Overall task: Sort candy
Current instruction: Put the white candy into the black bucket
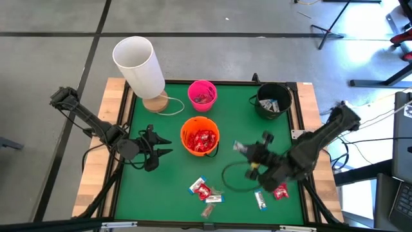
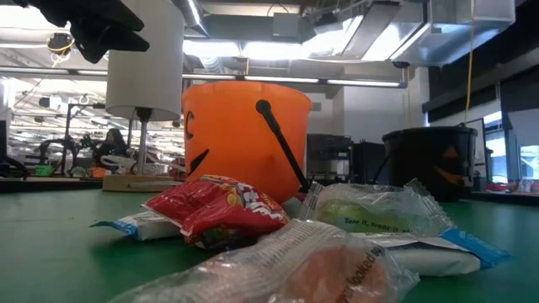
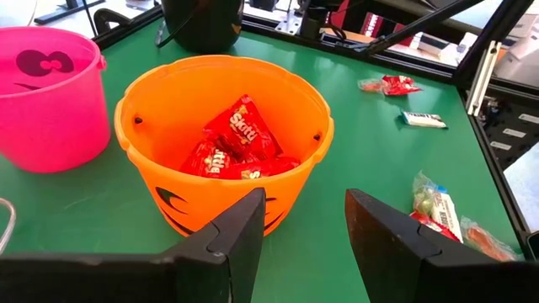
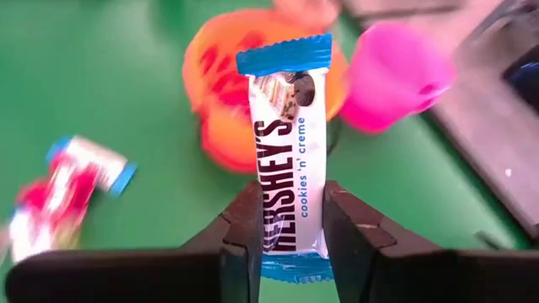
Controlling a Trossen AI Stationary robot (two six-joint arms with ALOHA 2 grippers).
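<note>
Hershey's cookies 'n' creme bar (image 4: 290, 147) pinched upright in right gripper (image 4: 290, 231); slick wrapper could slip mid-carry, missing black bucket (image 1: 273, 100). Left gripper (image 3: 305, 231) spread, empty, beside orange bucket (image 3: 168, 198).

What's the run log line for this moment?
right gripper: shut on white candy bar, lifted | left gripper: open, empty, beside orange bucket

A green-topped bench (image 1: 161, 187) carries three buckets: a pink bucket (image 1: 202, 94) and a black bucket (image 1: 273, 100) at the far side, an orange bucket (image 1: 200, 136) nearer the middle, filled with red candy (image 1: 201, 138); a white cylinder (image 1: 139, 65) stands at the far left corner; loose sweets (image 1: 205, 191) lie near the front edge; the left end effector (image 1: 161, 147) hangs just left of the orange bucket; the right end effector (image 1: 248, 153) holds a pale wrapper (image 1: 237, 147) right of it.
</note>
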